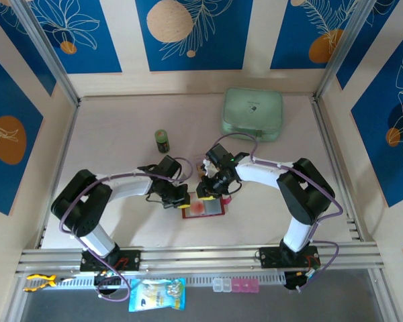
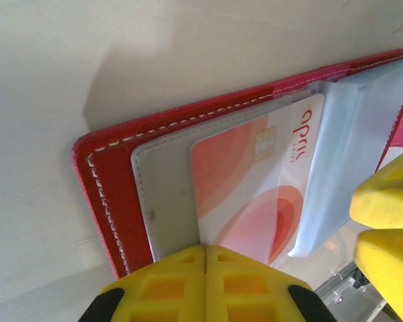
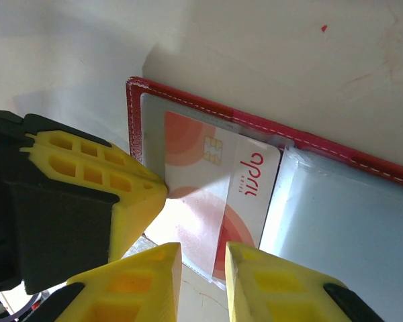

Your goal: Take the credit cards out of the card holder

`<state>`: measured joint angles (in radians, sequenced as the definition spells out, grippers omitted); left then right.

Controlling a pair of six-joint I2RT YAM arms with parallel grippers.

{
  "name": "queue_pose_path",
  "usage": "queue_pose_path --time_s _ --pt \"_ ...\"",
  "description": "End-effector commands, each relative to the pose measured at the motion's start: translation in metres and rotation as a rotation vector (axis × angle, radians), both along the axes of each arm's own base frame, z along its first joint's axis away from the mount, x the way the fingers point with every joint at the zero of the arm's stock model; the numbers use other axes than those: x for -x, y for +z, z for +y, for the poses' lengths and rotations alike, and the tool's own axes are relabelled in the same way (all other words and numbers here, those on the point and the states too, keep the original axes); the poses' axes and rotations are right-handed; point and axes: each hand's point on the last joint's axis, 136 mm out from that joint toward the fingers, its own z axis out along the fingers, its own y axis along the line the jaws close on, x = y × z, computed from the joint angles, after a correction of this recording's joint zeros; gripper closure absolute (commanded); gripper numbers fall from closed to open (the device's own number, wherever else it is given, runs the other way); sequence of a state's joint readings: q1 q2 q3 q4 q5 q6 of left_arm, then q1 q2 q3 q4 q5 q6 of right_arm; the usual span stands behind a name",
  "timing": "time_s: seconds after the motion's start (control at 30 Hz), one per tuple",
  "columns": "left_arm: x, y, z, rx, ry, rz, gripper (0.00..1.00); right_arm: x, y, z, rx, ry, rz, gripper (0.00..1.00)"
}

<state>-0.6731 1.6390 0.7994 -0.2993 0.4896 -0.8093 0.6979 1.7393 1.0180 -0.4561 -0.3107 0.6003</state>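
The red card holder [image 1: 216, 210] lies open and flat on the table. A pale pink-white credit card [image 2: 242, 181] with red marks sticks partway out of its greyish sleeve toward the spine. My left gripper [image 2: 206, 249] is shut, and its tips press down on the holder's near edge where the sleeve meets the card. My right gripper [image 3: 203, 261] stands open a little, its two yellow fingers straddling the near edge of the card [image 3: 221, 194] and the loose clear sleeve flap. Both grippers [image 1: 179, 198] [image 1: 207, 190] meet over the holder [image 3: 336, 151]. More clear sleeves [image 2: 352, 141] fan out to the right.
A mint-green zip case [image 1: 252, 114] sits at the back right and a small green bottle [image 1: 162, 141] stands behind the left arm. A snack bag [image 1: 158, 294], a pill box [image 1: 236, 286] and a yellow tool [image 1: 39, 282] lie below the front rail.
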Motion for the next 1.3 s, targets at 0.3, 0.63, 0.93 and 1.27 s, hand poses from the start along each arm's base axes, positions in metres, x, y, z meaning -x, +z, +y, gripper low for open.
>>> queue_pose_path --time_s 0.3,0.63,0.93,1.27 --pt "0.011 -0.014 0.008 -0.056 -0.010 0.044 1.00 0.010 -0.022 -0.008 0.046 -0.006 0.067 0.72" --pt "0.011 -0.013 0.008 -0.054 -0.010 0.045 1.00 0.011 -0.029 -0.005 0.031 -0.002 0.096 0.70" --pt "0.010 -0.013 0.008 -0.054 -0.009 0.044 1.00 0.012 -0.029 -0.004 0.034 0.002 0.100 0.69" --pt "0.010 -0.012 0.008 -0.054 -0.009 0.043 1.00 0.012 -0.032 -0.011 0.122 0.017 0.073 0.67"
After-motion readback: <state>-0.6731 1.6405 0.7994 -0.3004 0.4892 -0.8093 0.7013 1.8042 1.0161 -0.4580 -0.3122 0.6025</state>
